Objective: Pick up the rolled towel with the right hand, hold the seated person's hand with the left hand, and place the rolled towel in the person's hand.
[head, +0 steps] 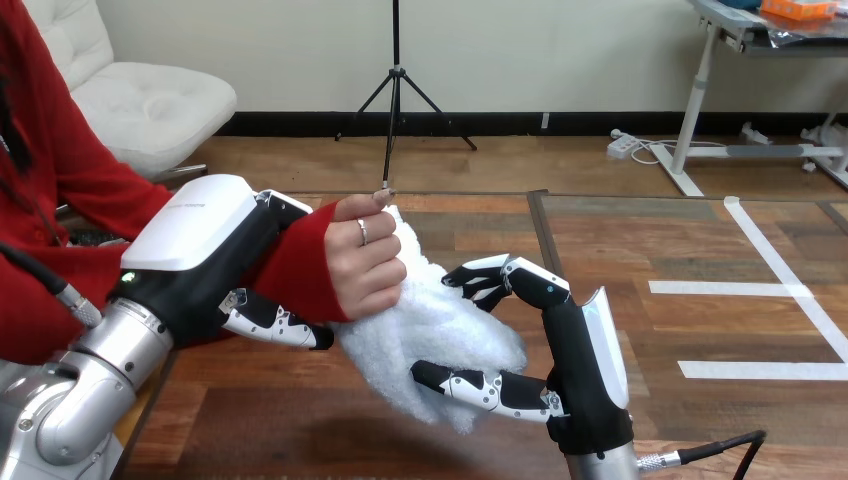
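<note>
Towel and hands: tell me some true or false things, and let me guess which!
1. The person's hand is curled round the rolled towel. True.
2. The rolled towel lies flat on the table. False: it is held up above it.
3. The robot's left hand grips the person's wrist, in its red sleeve. True.
4. The robot's right hand is far from the rolled towel. False: its thumb and fingers are on the towel's lower end.
5. The rolled towel is blue. False: it is white.

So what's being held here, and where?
The rolled towel: person's hand grips its upper end, right hand its lower end; the left hand holds the person's wrist.
</note>
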